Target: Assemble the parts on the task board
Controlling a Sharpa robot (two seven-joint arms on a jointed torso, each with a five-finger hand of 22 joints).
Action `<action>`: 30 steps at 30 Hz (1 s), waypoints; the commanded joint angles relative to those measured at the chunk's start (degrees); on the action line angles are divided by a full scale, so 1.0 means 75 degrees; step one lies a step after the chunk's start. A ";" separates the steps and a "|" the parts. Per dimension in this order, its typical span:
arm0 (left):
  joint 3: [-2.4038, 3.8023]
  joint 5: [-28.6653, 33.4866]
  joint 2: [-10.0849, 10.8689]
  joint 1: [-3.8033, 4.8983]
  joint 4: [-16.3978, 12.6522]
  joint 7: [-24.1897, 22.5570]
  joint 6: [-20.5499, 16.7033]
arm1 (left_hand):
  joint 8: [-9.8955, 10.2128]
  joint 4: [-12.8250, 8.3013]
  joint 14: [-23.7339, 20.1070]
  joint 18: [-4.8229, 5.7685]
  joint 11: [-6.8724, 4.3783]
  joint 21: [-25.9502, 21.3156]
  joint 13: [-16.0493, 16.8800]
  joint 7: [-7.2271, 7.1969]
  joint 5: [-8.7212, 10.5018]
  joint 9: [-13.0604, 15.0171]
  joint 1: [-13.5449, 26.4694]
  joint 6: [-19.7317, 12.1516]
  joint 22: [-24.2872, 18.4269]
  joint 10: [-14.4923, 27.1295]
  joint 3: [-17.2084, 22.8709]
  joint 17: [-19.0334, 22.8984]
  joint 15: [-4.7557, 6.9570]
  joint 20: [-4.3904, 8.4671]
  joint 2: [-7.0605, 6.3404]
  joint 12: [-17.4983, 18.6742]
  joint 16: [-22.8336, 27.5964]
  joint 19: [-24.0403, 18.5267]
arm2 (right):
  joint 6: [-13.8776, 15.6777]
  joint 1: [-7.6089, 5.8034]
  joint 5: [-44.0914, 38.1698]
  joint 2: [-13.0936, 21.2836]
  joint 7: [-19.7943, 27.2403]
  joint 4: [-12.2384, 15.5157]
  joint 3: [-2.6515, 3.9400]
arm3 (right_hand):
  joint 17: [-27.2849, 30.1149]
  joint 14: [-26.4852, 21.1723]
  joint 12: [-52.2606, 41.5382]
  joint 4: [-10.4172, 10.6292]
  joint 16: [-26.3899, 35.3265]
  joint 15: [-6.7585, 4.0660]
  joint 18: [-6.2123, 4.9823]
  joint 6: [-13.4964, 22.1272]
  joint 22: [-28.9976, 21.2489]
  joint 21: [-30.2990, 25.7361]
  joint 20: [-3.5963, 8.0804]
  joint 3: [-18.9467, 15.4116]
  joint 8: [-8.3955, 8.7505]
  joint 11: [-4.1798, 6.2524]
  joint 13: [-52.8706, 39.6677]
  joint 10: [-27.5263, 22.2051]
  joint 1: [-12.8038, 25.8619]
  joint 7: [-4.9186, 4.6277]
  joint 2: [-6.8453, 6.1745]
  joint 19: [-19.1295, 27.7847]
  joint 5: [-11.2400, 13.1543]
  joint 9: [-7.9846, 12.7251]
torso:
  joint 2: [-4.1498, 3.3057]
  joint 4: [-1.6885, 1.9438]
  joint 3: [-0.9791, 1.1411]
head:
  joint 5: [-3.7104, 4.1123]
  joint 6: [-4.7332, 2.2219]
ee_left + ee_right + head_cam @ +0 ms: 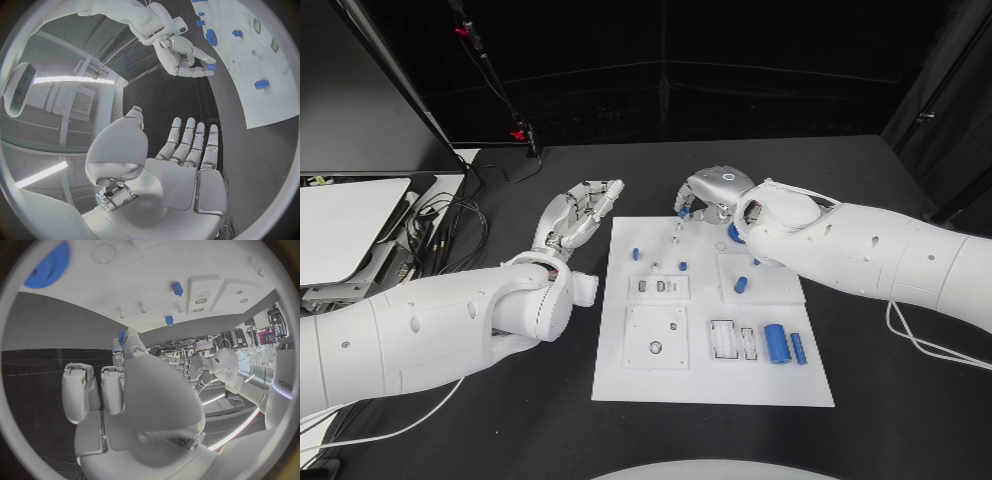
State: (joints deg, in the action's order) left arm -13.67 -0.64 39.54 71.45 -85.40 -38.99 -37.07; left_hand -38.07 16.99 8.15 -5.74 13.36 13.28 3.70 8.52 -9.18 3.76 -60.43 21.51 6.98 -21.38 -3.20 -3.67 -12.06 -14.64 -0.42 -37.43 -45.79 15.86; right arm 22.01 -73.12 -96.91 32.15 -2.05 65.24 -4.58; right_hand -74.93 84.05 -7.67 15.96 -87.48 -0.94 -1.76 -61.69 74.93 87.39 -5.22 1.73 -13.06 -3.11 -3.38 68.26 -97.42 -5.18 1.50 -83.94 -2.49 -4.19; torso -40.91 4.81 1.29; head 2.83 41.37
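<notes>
The right robot hand (708, 192) hovered over the task board's (704, 380) far edge, pinching a small blue part (211, 66) between its fingertips, a grip the left wrist view showed plainly. The left robot hand (584, 210) lay flat and wide, holding nothing, over the bare black counter (516, 420) just beside the board's far left corner. A blue gear (47, 267) sat on the board near the right hand; two blue cylinders (776, 343) lay toward the board's near right corner.
</notes>
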 commanded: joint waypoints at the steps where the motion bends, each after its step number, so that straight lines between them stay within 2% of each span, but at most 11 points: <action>1: 0.0007 -0.0055 -0.0023 0.0006 0.0008 -0.2310 0.0081 | 0.0045 -0.0024 0.0017 -0.0127 0.0066 0.0049 -0.0002 0.1020 -0.0037 0.0000 0.0010 0.0043 0.0013 0.0001 0.0020 -0.0004 -0.0061 -0.0054 0.0073 0.0009 0.0005 -0.0013 | -0.0005 -0.0013 0.0297 -0.0143 0.0157 -0.0236 0.0008 | -0.0621 0.0559 0.0031 0.0006 0.0002 0.0025 0.0034 -0.0063 0.1203 0.0016 0.0009 0.0044 0.0052 0.0005 -0.0007 0.0063 0.0006 -0.0103 0.0038 -0.0273 -0.0031 -0.0034 | -0.0007 0.0014 0.0006 | -0.0046 0.0012; 3: 0.0007 -0.0055 -0.0029 0.0005 0.0012 -0.2310 0.0087 | 0.0045 -0.0024 0.0017 -0.0127 0.0066 0.0049 -0.0002 0.1020 -0.0037 0.0000 0.0010 0.0043 0.0013 0.0001 0.0020 -0.0004 -0.0061 -0.0054 0.0073 0.0009 0.0005 -0.0013 | -0.0080 -0.0011 0.0325 -0.0246 0.0177 -0.0388 0.0009 | -0.0627 0.0560 0.0057 0.0009 0.0000 0.0030 0.0035 -0.0062 0.1206 0.0018 0.0003 0.0053 0.0069 -0.0002 -0.0007 0.0073 0.0000 -0.0110 0.0034 -0.0275 -0.0031 -0.0029 | -0.0019 0.0024 0.0010 | -0.0051 0.0006; 8: 0.0007 -0.0055 -0.0040 0.0002 0.0031 -0.2317 0.0089 | 0.0047 -0.0025 0.0026 -0.0122 0.0079 0.0057 -0.0001 0.1031 -0.0048 0.0001 -0.0002 0.0051 0.0016 -0.0011 0.0014 -0.0005 -0.0073 -0.0062 0.0089 0.0004 0.0001 -0.0010 | -0.0258 -0.0007 0.0358 -0.0439 0.0224 -0.0651 0.0009 | -0.0624 0.0560 0.0125 0.0022 0.0001 0.0045 0.0033 -0.0050 0.1200 0.0014 -0.0008 0.0065 0.0111 -0.0019 -0.0005 0.0070 -0.0002 -0.0124 0.0018 -0.0271 -0.0030 -0.0017 | -0.0005 0.0010 0.0004 | -0.0069 0.0035; 19: 0.0007 -0.0055 -0.0060 -0.0001 0.0041 -0.2308 0.0099 | 0.0047 -0.0025 0.0029 -0.0120 0.0082 0.0057 -0.0001 0.1034 -0.0051 0.0001 -0.0005 0.0053 0.0016 -0.0015 0.0011 -0.0005 -0.0077 -0.0064 0.0092 0.0002 -0.0001 -0.0013 | -0.0731 0.0002 0.0369 -0.0586 0.0208 -0.0831 0.0007 | -0.0592 0.0553 0.0242 0.0055 0.0009 0.0073 0.0025 -0.0028 0.1169 0.0000 -0.0034 0.0073 0.0185 -0.0057 -0.0006 0.0058 0.0035 -0.0145 -0.0007 -0.0249 -0.0030 0.0002 | 0.0003 0.0008 -0.0001 | -0.0092 0.0062; 30: 0.0007 -0.0055 -0.0056 -0.0002 0.0042 -0.2292 0.0110 | 0.0048 -0.0025 0.0031 -0.0119 0.0084 0.0058 -0.0001 0.1036 -0.0053 0.0001 -0.0007 0.0054 0.0016 -0.0016 0.0010 -0.0005 -0.0079 -0.0065 0.0094 0.0002 -0.0001 -0.0013 | -0.0924 0.0038 0.0369 -0.0707 0.0172 -0.0968 0.0005 | -0.0584 0.0551 0.0294 0.0056 0.0012 0.0084 0.0020 -0.0014 0.1150 -0.0009 -0.0045 0.0081 0.0223 -0.0066 -0.0007 0.0055 0.0047 -0.0152 -0.0013 -0.0236 -0.0031 0.0011 | 0.0002 -0.0003 -0.0004 | -0.0125 0.0089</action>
State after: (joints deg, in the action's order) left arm -13.67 -0.65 39.14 71.37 -85.05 -38.99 -36.81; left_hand -38.07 16.99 8.37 -5.74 13.48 13.51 3.71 8.53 -9.32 3.76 -60.44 21.51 7.02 -21.50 -3.20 -3.67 -12.28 -14.64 -0.41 -37.43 -45.79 15.86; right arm 16.53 -72.74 -94.23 26.92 -0.83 58.00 -4.59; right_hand -74.91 83.83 -5.66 16.37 -87.48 -0.72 -1.76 -61.55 74.92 87.39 -5.23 2.07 -11.62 -3.18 -3.38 68.59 -97.41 -5.77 1.49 -83.95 -2.52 -4.17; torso -40.90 4.85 1.29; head 1.92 41.96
